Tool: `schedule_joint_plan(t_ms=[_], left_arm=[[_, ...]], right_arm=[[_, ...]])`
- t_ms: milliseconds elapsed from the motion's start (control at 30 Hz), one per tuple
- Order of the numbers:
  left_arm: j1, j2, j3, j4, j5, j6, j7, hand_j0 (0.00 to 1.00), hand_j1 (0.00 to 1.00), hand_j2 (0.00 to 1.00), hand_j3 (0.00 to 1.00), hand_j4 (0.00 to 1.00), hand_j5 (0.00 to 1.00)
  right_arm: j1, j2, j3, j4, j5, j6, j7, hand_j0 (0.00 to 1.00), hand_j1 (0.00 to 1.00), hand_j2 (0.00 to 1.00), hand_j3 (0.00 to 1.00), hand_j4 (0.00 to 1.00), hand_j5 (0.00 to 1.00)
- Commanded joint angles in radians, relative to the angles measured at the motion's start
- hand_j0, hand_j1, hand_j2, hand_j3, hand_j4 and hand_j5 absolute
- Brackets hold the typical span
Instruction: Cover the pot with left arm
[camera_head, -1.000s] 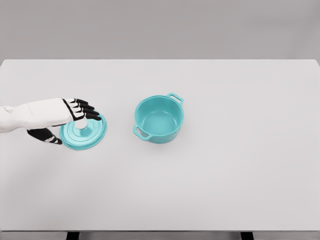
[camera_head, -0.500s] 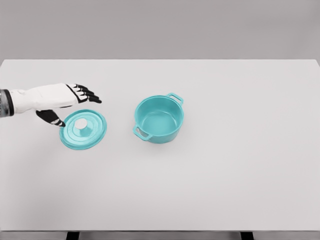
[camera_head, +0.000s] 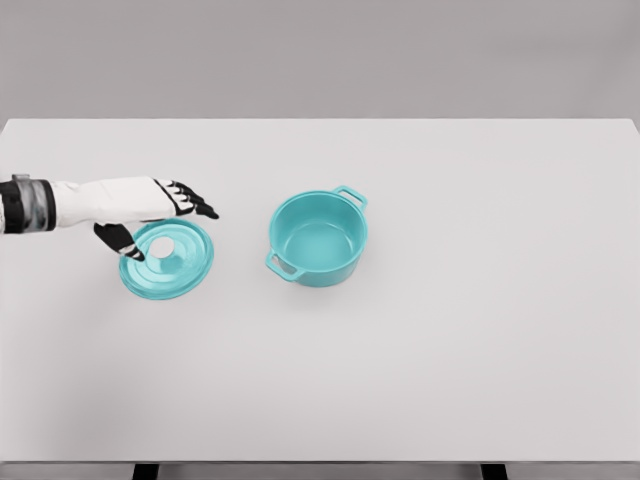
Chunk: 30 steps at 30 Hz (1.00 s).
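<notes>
A teal lid (camera_head: 170, 268) with a white knob (camera_head: 161, 247) lies flat on the white table, left of centre. My left hand (camera_head: 170, 231) hovers just over its far edge, fingers (camera_head: 198, 204) stretched toward the right and thumb (camera_head: 123, 242) hanging down at the lid's left rim. The hand is open and holds nothing. The teal pot (camera_head: 318, 238), uncovered and empty, with two loop handles, stands upright to the right of the lid, a short gap between them. The right arm is out of view.
The white table (camera_head: 480, 330) spans the whole view, with its front edge along the bottom. A grey wall runs behind it.
The left hand moved away from the lid's knob and rose a little toward the far right. The lid and pot stayed in place.
</notes>
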Motion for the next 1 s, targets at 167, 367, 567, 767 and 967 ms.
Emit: schedule_joint_plan(t_ms=[167, 367, 567, 767, 967], left_arm=[[0.000, -0.012, -0.025, 0.044, 0.001, 0.002, -0.001, 1.00, 1.00, 1.00, 1.00, 1.00, 1.00], [-0.003, -0.011, -0.025, 0.043, 0.003, 0.002, -0.004, 1.00, 1.00, 1.00, 1.00, 1.00, 1.00], [-0.008, -0.011, -0.025, 0.041, 0.004, 0.002, 0.000, 1.00, 1.00, 1.00, 1.00, 1.00, 1.00], [-0.011, -0.018, -0.031, 0.064, 0.000, 0.002, -0.001, 1.00, 1.00, 1.00, 1.00, 1.00, 1.00], [-0.009, -0.020, -0.032, 0.061, 0.000, 0.002, -0.004, 1.00, 1.00, 1.00, 1.00, 1.00, 1.00]], right_arm=[[0.000, 0.000, 0.000, 0.000, 0.000, 0.000, 0.001, 1.00, 1.00, 1.00, 1.00, 1.00, 1.00], [0.000, 0.000, 0.000, 0.000, 0.000, 0.000, -0.001, 1.00, 1.00, 1.00, 1.00, 1.00, 1.00], [0.000, 0.000, 0.000, 0.001, 0.000, 0.000, -0.001, 1.00, 1.00, 1.00, 1.00, 1.00, 1.00], [0.000, 0.000, 0.000, 0.000, 0.000, 0.000, 0.001, 1.00, 1.00, 1.00, 1.00, 1.00, 1.00], [0.000, 0.000, 0.000, 0.000, 0.000, 0.000, 0.001, 1.00, 1.00, 1.00, 1.00, 1.00, 1.00]])
